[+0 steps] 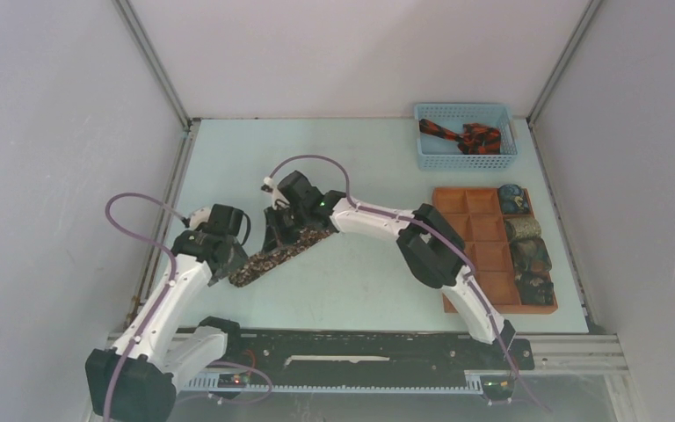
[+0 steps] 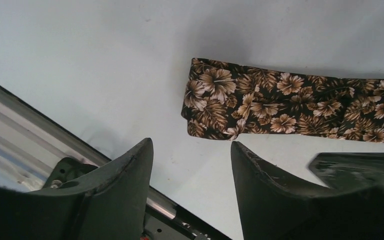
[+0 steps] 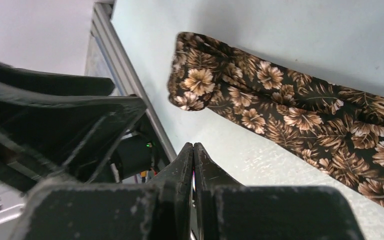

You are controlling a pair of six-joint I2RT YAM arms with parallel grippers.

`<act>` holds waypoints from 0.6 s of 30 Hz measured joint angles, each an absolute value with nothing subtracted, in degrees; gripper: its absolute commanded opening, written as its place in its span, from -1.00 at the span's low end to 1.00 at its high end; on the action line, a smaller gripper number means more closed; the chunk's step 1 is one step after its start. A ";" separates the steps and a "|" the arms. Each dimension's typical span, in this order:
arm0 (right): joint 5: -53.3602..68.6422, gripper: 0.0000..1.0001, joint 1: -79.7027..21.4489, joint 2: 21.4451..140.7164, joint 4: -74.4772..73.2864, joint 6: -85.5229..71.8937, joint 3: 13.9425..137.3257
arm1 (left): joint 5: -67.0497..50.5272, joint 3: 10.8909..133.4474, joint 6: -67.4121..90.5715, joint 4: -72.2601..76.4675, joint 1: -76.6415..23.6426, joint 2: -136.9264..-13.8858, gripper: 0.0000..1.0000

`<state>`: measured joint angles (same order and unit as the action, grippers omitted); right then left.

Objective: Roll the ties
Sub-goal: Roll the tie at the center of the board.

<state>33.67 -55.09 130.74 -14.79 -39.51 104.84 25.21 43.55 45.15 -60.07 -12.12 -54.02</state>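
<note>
From above: dark brown floral tie [image 1: 274, 255] flat and slanted on the pale table [image 1: 369, 290], between both arms, close to the left rail [image 1: 169, 220]; white walls [image 1: 53, 132] around. At the left wrist: left fingers [image 2: 127, 167] apart, empty, just short of the blunt tie end; best to pinch that end squarely before turning. At the right wrist: right fingers [image 3: 186, 162] pressed together on nothing, beside the strip; better used as a weight on the fabric, for a tight, straight roll.
</note>
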 measured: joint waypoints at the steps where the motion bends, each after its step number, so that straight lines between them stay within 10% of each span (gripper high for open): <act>1: 33.65 -0.91 -55.44 131.57 -14.96 -39.57 105.06 | 24.84 43.20 45.36 -59.40 -12.01 -54.28 0.24; 18: 33.63 -0.93 -52.31 134.87 -17.37 -39.00 105.38 | 20.29 37.50 47.57 -49.50 -11.44 -54.87 0.22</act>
